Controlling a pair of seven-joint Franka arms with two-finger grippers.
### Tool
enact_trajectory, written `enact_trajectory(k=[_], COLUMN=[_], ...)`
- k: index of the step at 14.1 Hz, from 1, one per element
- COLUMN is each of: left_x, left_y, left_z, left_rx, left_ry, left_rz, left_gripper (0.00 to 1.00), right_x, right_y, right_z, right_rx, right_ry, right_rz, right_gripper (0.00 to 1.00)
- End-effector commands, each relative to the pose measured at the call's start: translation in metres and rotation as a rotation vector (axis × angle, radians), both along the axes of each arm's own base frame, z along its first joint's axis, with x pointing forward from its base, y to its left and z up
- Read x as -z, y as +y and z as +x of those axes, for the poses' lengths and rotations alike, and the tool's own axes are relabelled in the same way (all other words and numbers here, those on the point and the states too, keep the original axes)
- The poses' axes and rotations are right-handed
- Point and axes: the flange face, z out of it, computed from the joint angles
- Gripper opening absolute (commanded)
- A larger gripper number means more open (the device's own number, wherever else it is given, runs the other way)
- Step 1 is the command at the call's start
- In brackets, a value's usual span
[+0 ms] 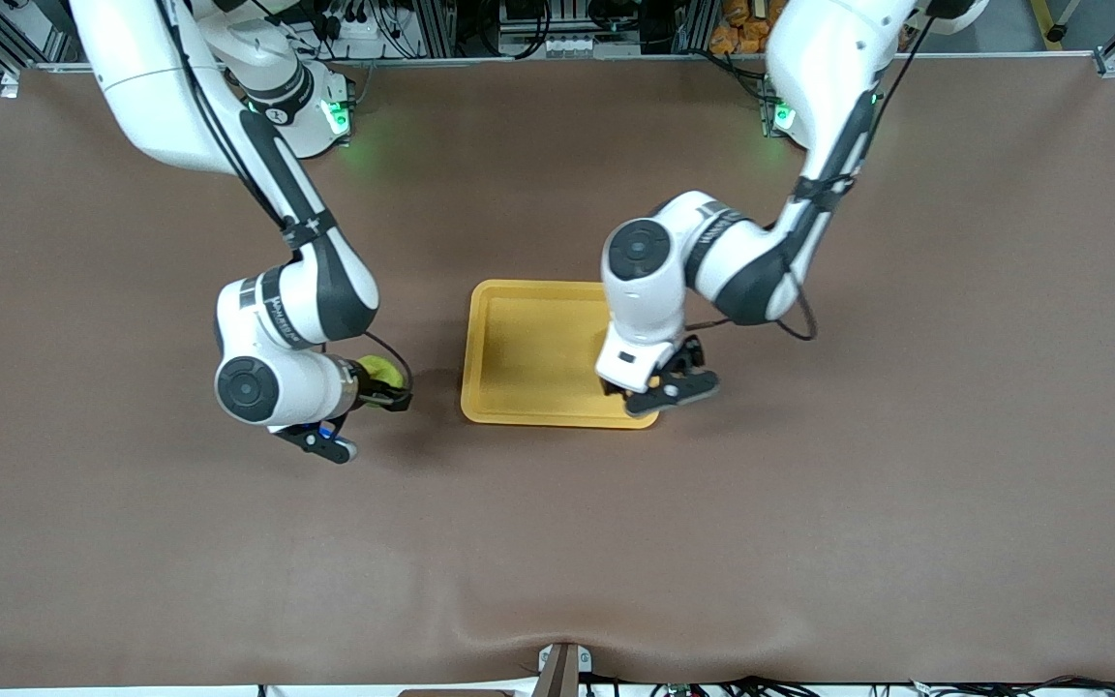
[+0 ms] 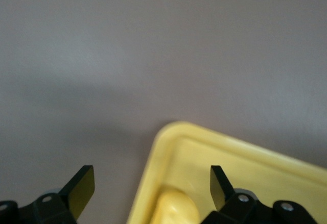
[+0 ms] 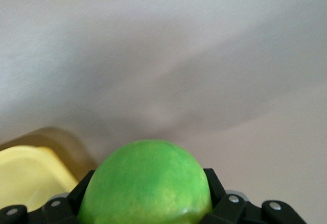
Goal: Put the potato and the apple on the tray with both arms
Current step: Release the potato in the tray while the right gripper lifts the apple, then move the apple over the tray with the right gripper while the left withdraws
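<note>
I work over a wide brown table mat [image 1: 557, 542], slightly wrinkled at its edge nearest the front camera. Aluminium framing [image 1: 441, 24], cables [image 1: 538, 19], grey floor [image 1: 1080, 24] along the base side. Green glow [image 1: 378, 155] on mat.

Right arm bent low, right gripper [image 1: 385, 385] clamped tight around its load, left arm folded down, left gripper [image 1: 659, 385] spread wide, fingers [image 2: 79, 191] apart

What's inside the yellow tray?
The potato lies in the tray near a corner, under the open left gripper. From the front, the arm covers that corner. The rest looks bare.
</note>
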Motion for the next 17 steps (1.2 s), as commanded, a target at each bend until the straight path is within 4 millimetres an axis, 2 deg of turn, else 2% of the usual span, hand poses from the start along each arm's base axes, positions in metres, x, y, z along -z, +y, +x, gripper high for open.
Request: enact_trajectory(k=[1, 5, 7, 9, 11, 12, 14, 15, 17], left_x=[-0.026, -0.053, -0.06, -0.071, -0.084, -0.088, -0.089, -0.097, -0.109], left_y=[0.036, 0.088, 0.129, 0.179, 0.232, 0.249, 0.264, 0.268, 0.29], left_z=[0.011, 0.024, 0.033, 0.04, 0.034, 0.029, 0.02, 0.008, -0.009], left_rx=[0.049, 0.162, 0.196, 0.238, 0.287, 0.312, 0.329, 0.329, 0.307], left_ry=[0.019, 0.116, 0.147, 0.186, 0.22, 0.233, 0.25, 0.242, 0.198], left_rz=[0.037, 0.08, 0.085, 0.048, 0.007, -0.017, -0.035, -0.031, -0.031], left_gripper=[1.0, 1.0, 1.0, 1.0, 1.0, 1.0, 1.0, 1.0, 1.0], right_x=[-0.014, -0.012, -0.005, 0.003, 0.015, 0.02, 0.026, 0.03, 0.043], right_y=[0.036, 0.095, 0.114, 0.136, 0.156, 0.163, 0.17, 0.174, 0.182], right_z=[-0.007, -0.024, -0.031, -0.04, -0.049, -0.052, -0.058, -0.061, -0.069], right_rx=[0.057, 0.095, 0.109, 0.113, 0.129, 0.146, 0.144, 0.138, 0.123], right_ry=[0.002, -0.007, -0.013, -0.035, -0.053, -0.061, -0.056, -0.052, -0.045], right_rz=[-0.005, -0.031, -0.039, -0.037, -0.04, -0.042, -0.049, -0.052, -0.063], right_gripper=[0.0, 0.0, 0.0, 0.0, 0.0, 0.0, 0.0, 0.0, 0.0])
